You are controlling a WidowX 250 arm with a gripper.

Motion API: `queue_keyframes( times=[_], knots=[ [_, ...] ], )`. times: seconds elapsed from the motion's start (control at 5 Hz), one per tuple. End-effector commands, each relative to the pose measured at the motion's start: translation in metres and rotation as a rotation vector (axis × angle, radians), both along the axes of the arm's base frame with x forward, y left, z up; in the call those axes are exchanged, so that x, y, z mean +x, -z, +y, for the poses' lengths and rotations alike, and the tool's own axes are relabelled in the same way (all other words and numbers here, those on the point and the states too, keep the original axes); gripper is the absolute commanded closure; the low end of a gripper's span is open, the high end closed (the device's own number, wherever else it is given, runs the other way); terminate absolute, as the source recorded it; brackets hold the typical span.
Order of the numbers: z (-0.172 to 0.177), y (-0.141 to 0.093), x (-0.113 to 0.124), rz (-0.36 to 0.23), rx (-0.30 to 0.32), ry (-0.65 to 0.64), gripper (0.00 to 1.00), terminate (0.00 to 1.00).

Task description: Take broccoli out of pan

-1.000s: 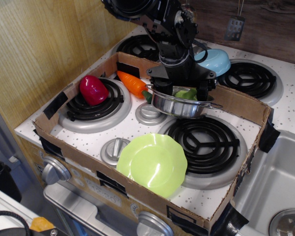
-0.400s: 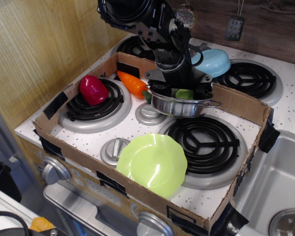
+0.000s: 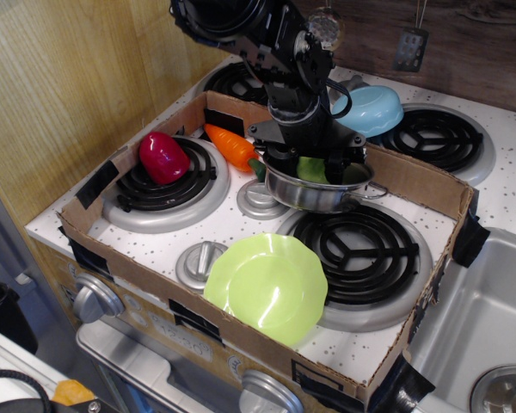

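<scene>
The pan (image 3: 310,197) is a shiny steel pot standing inside the cardboard tray, just behind the front right burner. The broccoli (image 3: 313,169), a light yellow-green lump, lies inside it and is partly hidden by the arm. My gripper (image 3: 316,160) points down into the pan. Its dark fingers (image 3: 280,160) stand spread, one on each side of the broccoli, inside the rim. I cannot tell whether they touch the broccoli.
A cardboard tray (image 3: 423,183) frames the stove top. In it are an orange carrot (image 3: 231,146), a red pepper (image 3: 163,157) on the left burner and a lime-green scalloped plate (image 3: 271,286) at the front. A light blue bowl (image 3: 375,108) sits behind the tray. A sink (image 3: 490,318) is at the right.
My gripper has partly closed inside the pan, and its fingers now stand around the broccoli. The pan has stayed roughly in place.
</scene>
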State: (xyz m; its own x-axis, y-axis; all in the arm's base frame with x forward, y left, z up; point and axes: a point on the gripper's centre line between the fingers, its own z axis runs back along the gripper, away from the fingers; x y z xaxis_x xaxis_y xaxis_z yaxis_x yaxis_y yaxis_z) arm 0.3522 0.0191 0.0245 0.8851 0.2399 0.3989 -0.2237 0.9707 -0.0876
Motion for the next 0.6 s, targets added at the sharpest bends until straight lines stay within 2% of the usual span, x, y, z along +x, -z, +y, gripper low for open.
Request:
queue_keyframes(
  times=[0.0, 0.2, 0.4],
  knots=[
    [-0.001, -0.059, 0.016, -0.024, 0.090, 0.023, 1.00, 0.00],
    [-0.001, -0.088, 0.015, 0.008, 0.141, 0.007, 1.00, 0.00],
    [0.006, -0.108, -0.001, 0.064, 0.158, -0.037, 1.00, 0.00]
  ],
)
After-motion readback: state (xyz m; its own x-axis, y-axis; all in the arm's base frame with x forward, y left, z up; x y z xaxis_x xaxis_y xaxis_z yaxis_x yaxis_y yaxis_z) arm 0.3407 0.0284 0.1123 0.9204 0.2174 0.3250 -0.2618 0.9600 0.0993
